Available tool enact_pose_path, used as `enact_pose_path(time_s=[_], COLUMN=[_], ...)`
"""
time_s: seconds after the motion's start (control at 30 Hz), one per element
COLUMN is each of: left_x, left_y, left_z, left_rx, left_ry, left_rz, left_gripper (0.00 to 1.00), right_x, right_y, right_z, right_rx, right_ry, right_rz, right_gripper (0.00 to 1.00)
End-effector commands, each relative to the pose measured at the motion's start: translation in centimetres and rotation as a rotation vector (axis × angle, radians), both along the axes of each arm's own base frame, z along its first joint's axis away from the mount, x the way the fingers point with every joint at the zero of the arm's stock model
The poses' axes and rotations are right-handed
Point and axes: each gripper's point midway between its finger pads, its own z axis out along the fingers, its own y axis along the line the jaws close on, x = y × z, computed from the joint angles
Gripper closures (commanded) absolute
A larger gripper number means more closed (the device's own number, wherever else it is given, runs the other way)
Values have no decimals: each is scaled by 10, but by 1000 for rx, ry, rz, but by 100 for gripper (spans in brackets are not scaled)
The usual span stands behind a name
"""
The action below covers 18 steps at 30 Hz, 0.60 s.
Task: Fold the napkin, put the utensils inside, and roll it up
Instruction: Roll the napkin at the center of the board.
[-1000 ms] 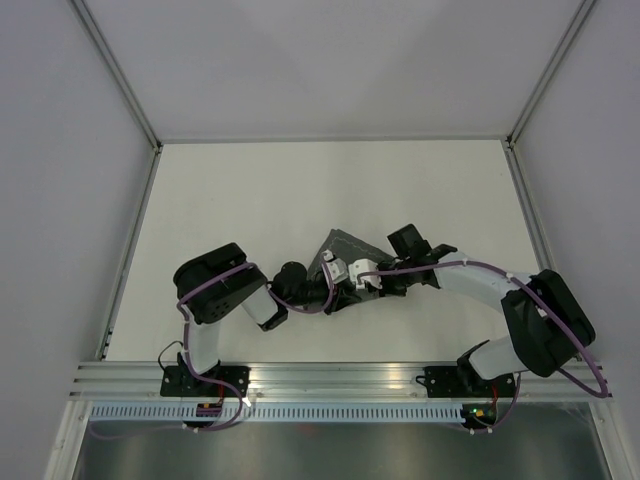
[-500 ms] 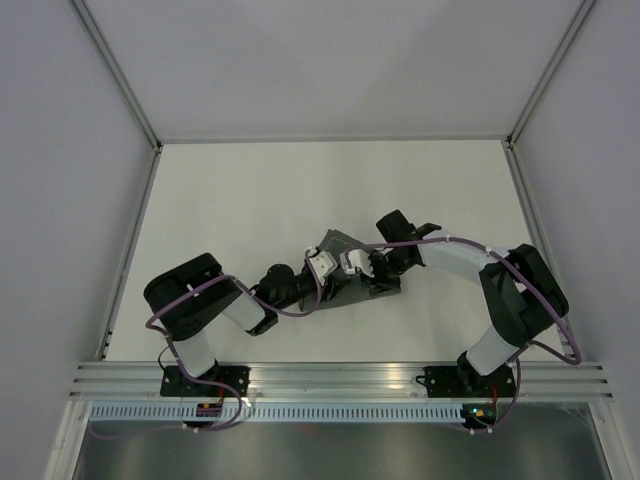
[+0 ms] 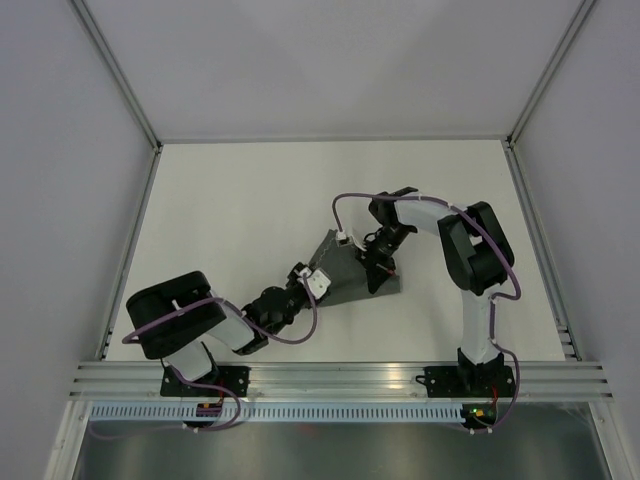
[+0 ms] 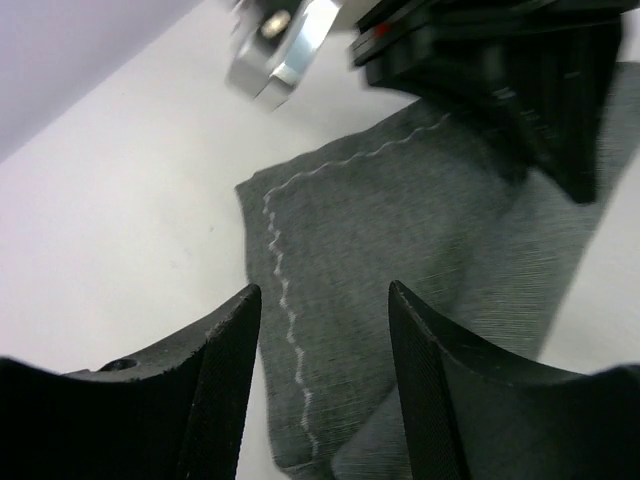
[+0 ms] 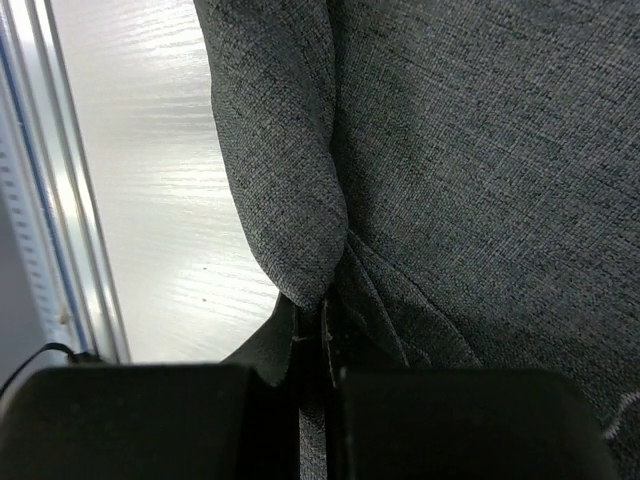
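Grey napkin (image 3: pixel 345 272), where is it on your feed?
— I have it folded over into a wedge, lying near the middle of the white table (image 3: pixel 230 200), between the two arms.
— What is the right gripper (image 5: pixel 312 322) doing?
— On its wrist camera I see both fingers pressed together, with a bulging fold of the cloth pinched between them. That's at the napkin's edge, bare table just beside it.
— And the left gripper (image 4: pixel 325 295)?
— Its fingers stand apart and hold nothing. They hang over the edge where the pale zigzag hem (image 4: pixel 283 290) runs. I think they are just above the fabric and not touching, but the angle is poor. From overhead it sits at the napkin's left edge, with the right gripper near it on the cloth
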Motion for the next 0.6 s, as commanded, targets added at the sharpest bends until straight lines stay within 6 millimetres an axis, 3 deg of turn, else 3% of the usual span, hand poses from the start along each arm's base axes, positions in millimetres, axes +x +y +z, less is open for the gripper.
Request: enact_pose_path(time_s=[0.0,0.07,0.23,0.37,0.57], left_x=[-11,-23,-52,-64,-74], left_y=[-16,-31,-62,-72,-76], left_z=[78,72,52,19,-15], left_rx=[-108,-40,151,303,410], left_ry=[-269,-277,-309,-280,-303], left_rz=[-17,-85,-234,-348,-432], left_gripper=[40,34,30,23,25], right_x=[-11,0,13,19,25], right_y=[-46,-45,-43,-42,-42], right_z=[-57,-59,-66,-68,-67], right_rx=[-269,-296,-310,-318,-331], right_ry=[92,86,135,137,176], right_rz=[50,23,4,0,6], right_gripper=[100,99,100,99,100])
